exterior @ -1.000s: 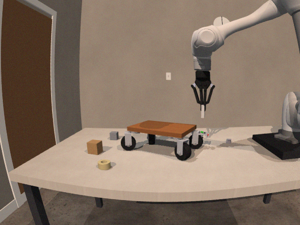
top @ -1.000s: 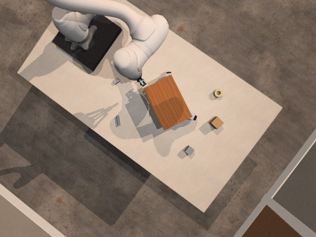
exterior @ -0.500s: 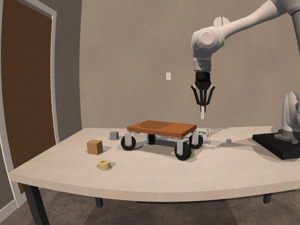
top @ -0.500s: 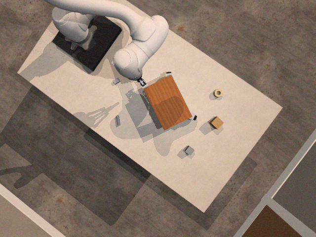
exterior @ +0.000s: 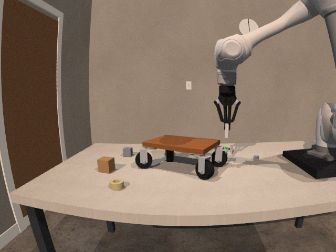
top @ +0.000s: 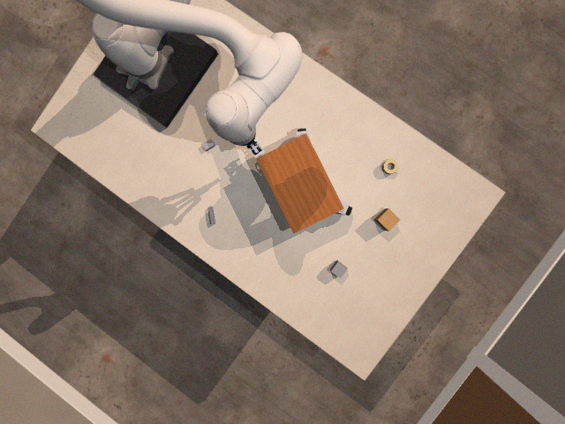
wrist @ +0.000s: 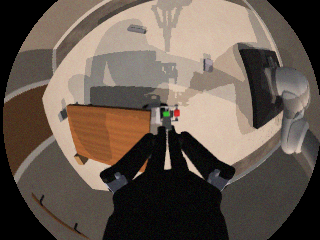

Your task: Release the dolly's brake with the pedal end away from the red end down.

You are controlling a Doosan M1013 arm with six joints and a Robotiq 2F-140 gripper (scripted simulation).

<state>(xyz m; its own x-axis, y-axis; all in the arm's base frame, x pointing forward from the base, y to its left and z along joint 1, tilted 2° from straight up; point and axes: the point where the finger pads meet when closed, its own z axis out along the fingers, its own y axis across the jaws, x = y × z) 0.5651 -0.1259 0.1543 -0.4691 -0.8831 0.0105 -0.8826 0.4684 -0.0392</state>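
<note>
Near edge of the table (exterior: 173, 211): a cream ring (exterior: 116, 184), then a tan cube (exterior: 106, 164). Toward the middle, the dolly (exterior: 181, 144) stands on four black casters, its orange deck level. At the dolly's end facing the arm's base corner, the brake pedal (exterior: 228, 148) shows a green and a red end. Above it, apart from the pedal, hangs the gripper (exterior: 227, 133), fingers closed on a thin, pale piece. Beyond, a small grey cube (exterior: 127, 151) near the far edge.
</note>
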